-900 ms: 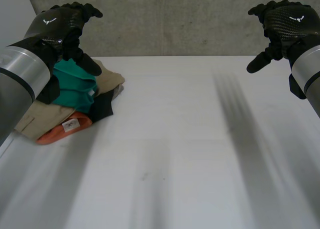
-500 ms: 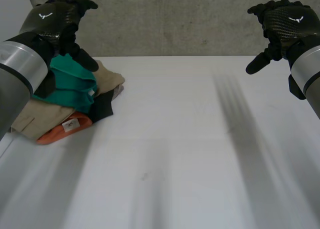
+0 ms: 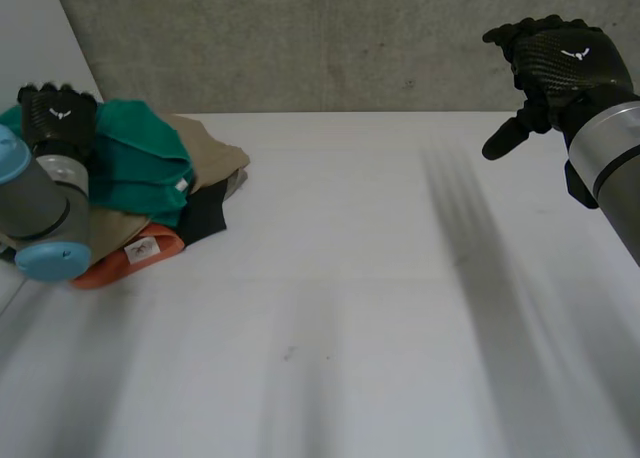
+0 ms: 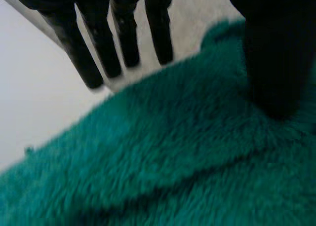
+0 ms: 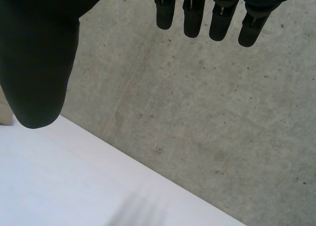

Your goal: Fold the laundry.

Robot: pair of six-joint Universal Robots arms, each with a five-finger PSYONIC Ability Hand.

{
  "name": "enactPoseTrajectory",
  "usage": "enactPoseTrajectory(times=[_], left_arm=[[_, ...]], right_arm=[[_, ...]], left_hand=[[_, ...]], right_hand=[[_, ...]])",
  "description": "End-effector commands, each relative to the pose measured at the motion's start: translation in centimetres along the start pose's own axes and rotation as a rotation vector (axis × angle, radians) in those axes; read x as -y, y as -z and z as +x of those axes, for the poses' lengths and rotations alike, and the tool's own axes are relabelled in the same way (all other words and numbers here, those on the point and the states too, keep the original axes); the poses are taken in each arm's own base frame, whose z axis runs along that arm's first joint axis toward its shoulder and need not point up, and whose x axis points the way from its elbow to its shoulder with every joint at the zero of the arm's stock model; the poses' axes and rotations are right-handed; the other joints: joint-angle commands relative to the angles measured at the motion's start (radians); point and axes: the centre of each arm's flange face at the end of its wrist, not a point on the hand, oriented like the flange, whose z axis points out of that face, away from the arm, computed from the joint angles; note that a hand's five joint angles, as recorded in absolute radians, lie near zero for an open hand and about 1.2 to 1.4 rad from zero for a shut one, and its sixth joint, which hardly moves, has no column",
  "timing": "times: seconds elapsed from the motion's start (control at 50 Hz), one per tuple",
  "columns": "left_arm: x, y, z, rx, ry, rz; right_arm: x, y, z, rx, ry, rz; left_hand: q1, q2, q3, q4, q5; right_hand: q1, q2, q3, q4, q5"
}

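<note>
Head view: the laundry pile [image 3: 150, 203] sits near the far left corner of the white counter [image 3: 380, 308], close to its left edge. A teal-green fleece [image 3: 145, 168] lies on top. Under it are a tan garment [image 3: 215, 153], a black piece [image 3: 205, 216] and, lowest, an orange item [image 3: 130, 258] with a small white label facing the front edge. The pieces are bunched and loosely stacked, none laid flat.

The left hand [image 3: 58, 118] is at the left side of the pile, against the green fleece. In the left wrist view its fingers [image 4: 98, 48] are straight and reach the fleece's [image 4: 173, 157] edge. Its thumb [image 4: 276, 53] rests with its tip on the nap, so the hand is open, not clasping the cloth.

The right hand [image 3: 555, 63] hangs in the air above the far right corner of the counter, well apart from the pile. Its fingers are relaxed, its thumb is out, and it holds nothing. The right wrist view shows its fingers [image 5: 192, 16] spread in front of the wall.

A grey concrete wall [image 3: 330, 43] rises behind the counter's far edge. The left arm covers the pile's left part, and how far the tan garment runs under the fleece is hard to make out.
</note>
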Motion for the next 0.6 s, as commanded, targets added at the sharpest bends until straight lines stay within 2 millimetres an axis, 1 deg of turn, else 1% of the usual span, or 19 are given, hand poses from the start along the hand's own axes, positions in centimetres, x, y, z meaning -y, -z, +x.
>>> enactPoseTrajectory(times=[0.02, 0.04, 0.06, 0.1, 0.12, 0.18, 0.2, 0.24, 0.26, 0.28, 0.32, 0.34, 0.4, 0.42, 0.48, 0.5, 0.54, 0.58, 0.6], left_arm=[[0.2, -0.5, -1.2, 0.027, -0.007, 0.008], [1.0, -0.5, -1.6, 0.04, 0.003, 0.023], [3.4, -0.2, -2.9, 0.062, 0.039, 0.072], [5.8, 0.3, -3.8, 0.074, 0.087, 0.124], [8.4, 1.2, -4.5, 0.078, 0.155, 0.181], [12.3, 2.6, -5.2, 0.066, 0.275, 0.272], [14.8, 3.5, -5.7, 0.054, 0.357, 0.332], [17.4, 4.4, -6.1, 0.036, 0.432, 0.392], [18.4, 4.9, -6.1, 0.022, 0.467, 0.412], [20.7, 6.4, -6.0, -0.029, 0.54, 0.452], [22.3, 7.7, -5.4, -0.093, 0.593, 0.47], [23.8, 9.2, -4.3, -0.179, 0.65, 0.481], [25.4, 11.3, -2.5, -0.317, 0.733, 0.478], [26.2, 12.7, -1.4, -0.399, 0.781, 0.471], [26.7, 15.2, 0.8, -0.528, 0.852, 0.428], [26.4, 15.6, 1.6, -0.555, 0.859, 0.406], [24.6, 16.7, 4.7, -0.626, 0.85, 0.308], [23.2, 17.5, 7.2, -0.673, 0.832, 0.234], [21.5, 18.7, 10.0, -0.729, 0.806, 0.149]], right_arm=[[-0.3, -0.1, 0.0, 0.003, 0.0, -0.007], [-0.2, -0.1, -0.1, 0.004, 0.0, -0.007], [-0.2, -0.1, -0.1, 0.004, 0.0, -0.005], [-0.1, -0.1, 0.0, 0.004, 0.0, -0.004], [-0.1, -0.1, -0.1, 0.005, 0.0, -0.003], [0.1, -0.1, 0.1, 0.001, 0.001, 0.004], [0.1, -0.1, 0.1, 0.001, 0.001, 0.005], [0.3, -0.1, 0.2, -0.003, 0.001, 0.009], [0.4, -0.1, 0.3, -0.006, 0.001, 0.013], [0.4, -0.1, 0.4, -0.008, 0.002, 0.013], [0.5, -0.1, 0.4, -0.01, 0.002, 0.015], [0.5, -0.2, 0.5, -0.013, 0.002, 0.017], [0.6, -0.2, 0.6, -0.015, 0.002, 0.02], [0.7, -0.2, 0.7, -0.017, 0.002, 0.023], [0.8, -0.3, 0.7, -0.019, 0.003, 0.026], [0.8, -0.3, 0.7, -0.019, 0.003, 0.026], [0.9, -0.3, 0.8, -0.021, 0.003, 0.029], [0.9, -0.3, 0.8, -0.021, 0.003, 0.03], [0.8, -0.4, 1.1, -0.029, 0.003, 0.029]], left_hand=[[0.775, 0.823, 0.825, 0.821, 0.827], [0.775, 0.823, 0.825, 0.821, 0.827], [0.775, 0.823, 0.825, 0.821, 0.827], [0.775, 0.823, 0.825, 0.821, 0.827], [0.775, 0.823, 0.825, 0.821, 0.827], [0.775, 0.823, 0.825, 0.821, 0.827], [0.775, 0.823, 0.825, 0.821, 0.827], [0.775, 0.823, 0.825, 0.821, 0.827], [0.775, 0.823, 0.825, 0.821, 0.827], [0.775, 0.823, 0.825, 0.821, 0.827], [0.775, 0.823, 0.825, 0.821, 0.827], [0.775, 0.823, 0.825, 0.821, 0.827], [0.775, 0.823, 0.825, 0.821, 0.827], [0.775, 0.823, 0.825, 0.821, 0.827], [0.775, 0.823, 0.825, 0.821, 0.827], [0.775, 0.823, 0.825, 0.821, 0.827], [0.775, 0.823, 0.825, 0.821, 0.827], [0.775, 0.823, 0.825, 0.821, 0.827], [0.775, 0.823, 0.825, 0.821, 0.827]], right_hand=[[-0.05, -0.03, -0.031, -0.031, -0.046], [-0.05, -0.03, -0.031, -0.031, -0.046], [-0.05, -0.03, -0.031, -0.031, -0.046], [-0.05, -0.03, -0.031, -0.031, -0.046], [-0.05, -0.03, -0.031, -0.031, -0.046], [-0.05, -0.03, -0.031, -0.031, -0.046], [-0.05, -0.03, -0.031, -0.031, -0.046], [-0.05, -0.03, -0.031, -0.031, -0.046], [-0.05, -0.03, -0.031, -0.031, -0.046], [-0.05, -0.03, -0.031, -0.031, -0.046], [-0.05, -0.03, -0.031, -0.031, -0.046], [-0.05, -0.03, -0.031, -0.031, -0.046], [-0.05, -0.03, -0.031, -0.031, -0.046], [-0.05, -0.03, -0.031, -0.031, -0.046], [-0.05, -0.03, -0.031, -0.031, -0.046], [-0.05, -0.03, -0.031, -0.031, -0.046], [-0.05, -0.03, -0.031, -0.031, -0.046], [-0.05, -0.03, -0.031, -0.031, -0.046], [-0.05, -0.03, -0.031, -0.031, -0.046]])
